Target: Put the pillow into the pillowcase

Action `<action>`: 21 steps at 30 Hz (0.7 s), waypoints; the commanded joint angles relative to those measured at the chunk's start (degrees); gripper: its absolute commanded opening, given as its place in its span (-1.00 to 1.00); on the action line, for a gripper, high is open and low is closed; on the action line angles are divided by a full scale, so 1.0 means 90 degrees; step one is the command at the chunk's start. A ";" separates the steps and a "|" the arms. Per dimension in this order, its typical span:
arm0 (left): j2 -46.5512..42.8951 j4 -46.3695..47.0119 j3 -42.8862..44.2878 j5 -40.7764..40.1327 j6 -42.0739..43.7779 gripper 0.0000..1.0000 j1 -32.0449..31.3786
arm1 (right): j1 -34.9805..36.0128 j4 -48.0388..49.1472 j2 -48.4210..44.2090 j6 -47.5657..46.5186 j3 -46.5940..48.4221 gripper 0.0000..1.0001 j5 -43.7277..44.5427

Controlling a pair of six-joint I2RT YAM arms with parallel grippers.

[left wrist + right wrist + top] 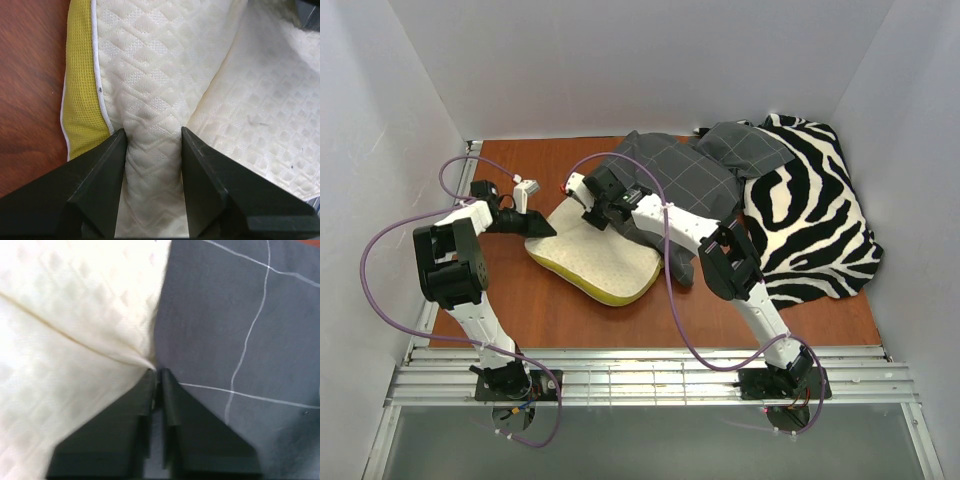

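Lab test booth: white panel walls [620, 60], aluminium mounting rail [650, 375]

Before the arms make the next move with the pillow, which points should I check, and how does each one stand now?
1. Left gripper grips the pillow: ok, a fold is squeezed between its fingers.
2. Right gripper grips the pillow: ok, it is nearly closed on a pinch at the edge beside the pillowcase.
3. Right gripper free of the pillowcase: cannot tell, the grey cloth lies right against its fingers.
4. Pillowcase opening faces the pillow: cannot tell, no opening shows.
5. Pillow inside the pillowcase: not ok, nearly all of it lies bare on the table.
6. Striped cloth away from the pillow: ok, it lies beyond the pillowcase.
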 commanded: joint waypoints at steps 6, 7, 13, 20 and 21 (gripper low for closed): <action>-0.0602 -0.0658 -0.0268 0.0347 0.0624 -0.35 -0.0018 | -0.0475 0.0233 -0.1051 0.0109 -0.1152 -0.97 -0.1486; -0.0662 -0.0746 -0.0336 0.0367 0.0673 -0.41 -0.0115 | -0.0455 0.0185 -0.1313 -0.0036 -0.1358 -0.97 -0.1739; -0.1713 -0.1196 -0.1429 0.0504 0.1609 -0.59 -0.1051 | -0.0805 0.0155 -0.2690 -0.0866 -0.3369 -0.97 -0.2161; -0.4331 0.1788 -0.2854 0.0135 0.0332 0.71 -0.1072 | -0.1822 -0.0195 -0.3629 -0.1669 -0.4046 -0.23 -0.2357; -0.4596 0.2614 -0.3253 -0.0070 0.0245 0.74 -0.1237 | -0.1822 -0.0332 -0.3708 -0.1252 -0.3958 0.09 -0.2405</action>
